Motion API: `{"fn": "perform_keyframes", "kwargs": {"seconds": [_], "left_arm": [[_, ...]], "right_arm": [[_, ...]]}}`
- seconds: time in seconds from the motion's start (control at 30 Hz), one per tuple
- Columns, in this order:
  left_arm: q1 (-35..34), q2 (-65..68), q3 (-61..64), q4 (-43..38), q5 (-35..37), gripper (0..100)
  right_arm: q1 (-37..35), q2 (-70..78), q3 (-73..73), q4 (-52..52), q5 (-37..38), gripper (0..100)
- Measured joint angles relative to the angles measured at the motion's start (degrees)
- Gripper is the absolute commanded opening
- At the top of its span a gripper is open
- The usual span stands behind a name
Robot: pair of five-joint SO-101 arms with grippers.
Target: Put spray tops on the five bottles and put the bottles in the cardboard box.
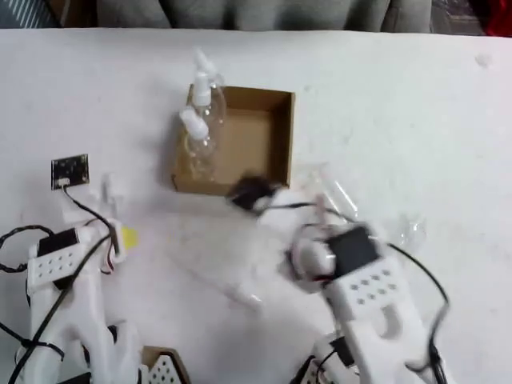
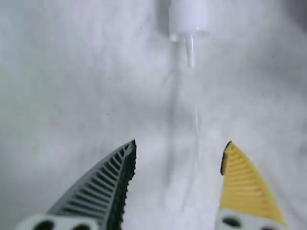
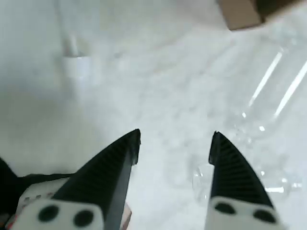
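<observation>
1. Left gripper [image 2: 180, 143], the one with a ribbed grey finger and a yellow one, is spread wide over bare tabletop with nothing between the fingers. Right gripper [image 3: 176, 135], both fingers black, is spread too and isn't pinching anything.
2. Big white table [image 1: 416, 104] takes up pretty much the whole scene, and both white arms come in from its near edge.
3. Open brown cardboard box [image 1: 260, 144] sits mid-table toward the far side. The right gripper hovers right by its near wall.
4. Three clear plastic bottles already wearing white spray tops are inside the box, along its left wall in the high view: far capped bottle [image 1: 208, 100] in the corner, two nearer capped bottles [image 1: 196, 140] just beside it.
5. Clear uncapped bottle [image 3: 268, 91] lies on its side on the table, its open neck right next to one black finger. The high view shows more fuzzy clear shapes right of the box, and I honestly can't count them.
6. Small black square board [image 1: 70, 170] on a black cable lies left of the box, beyond the left arm.
7. White spray top with a thin dip tube [image 2: 188, 21] lies ahead of the left gripper, tube pointing back toward the gap, not touching. The same spray top [image 3: 76, 64] lies ahead of the right gripper, well apart from the uncapped bottle.
</observation>
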Motion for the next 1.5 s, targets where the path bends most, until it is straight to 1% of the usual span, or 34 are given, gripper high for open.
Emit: {"fn": "perform_keyframes", "kwargs": {"seconds": [0.17,0.27,0.33,0.4,0.47,0.53,0.6,0.7,0.9,1.0,1.1,1.23,1.37,1.43,1.5], "left_arm": [[0.0,0.0,0.0,0.0,0.0,26],[0.0,0.0,0.18,0.0,0.0,26],[0.0,0.0,0.44,0.0,0.0,26],[0.0,0.0,0.44,0.0,0.0,26],[0.0,0.0,0.44,0.0,0.0,26],[0.0,0.0,0.44,0.0,0.0,26],[0.0,0.0,0.44,0.0,0.0,26],[0.0,0.0,0.44,0.0,0.0,26],[0.0,0.0,0.44,0.0,0.0,26],[0.0,0.0,0.44,0.0,0.0,26],[0.0,0.0,0.44,0.0,0.0,26],[1.14,0.0,0.0,0.09,0.0,26],[3.52,0.0,-6.15,6.07,-0.44,26],[5.98,0.0,-10.11,9.76,-3.96,26],[9.32,0.0,-14.07,13.8,-9.05,26]], "right_arm": [[19.78,-7.21,0.7,0.7,0.0,19.7],[32.0,-10.81,4.57,0.0,0.0,19.7],[38.86,-13.27,7.74,-1.85,0.0,19.7],[45.8,-15.47,11.87,-5.71,0.0,19.7],[52.04,-17.23,17.23,-11.69,-0.09,19.7],[56.97,-18.73,23.3,-18.29,-0.18,19.4],[60.57,-19.87,28.92,-23.38,-0.18,16.6],[62.15,-20.48,33.76,-25.67,-0.18,10.3],[62.51,-19.69,35.43,-27.34,-3.96,5.8],[63.03,-16.88,37.98,-30.59,-4.31,2.6],[63.47,-13.89,39.21,-35.6,-4.31,2.1],[64.88,-9.49,39.21,-37.98,-4.31,2.1],[64.88,-4.75,39.21,-41.05,-4.57,2.1],[64.88,-2.29,38.51,-41.93,-5.98,2.1],[64.88,-0.09,37.36,-42.81,-7.03,2.1]]}}
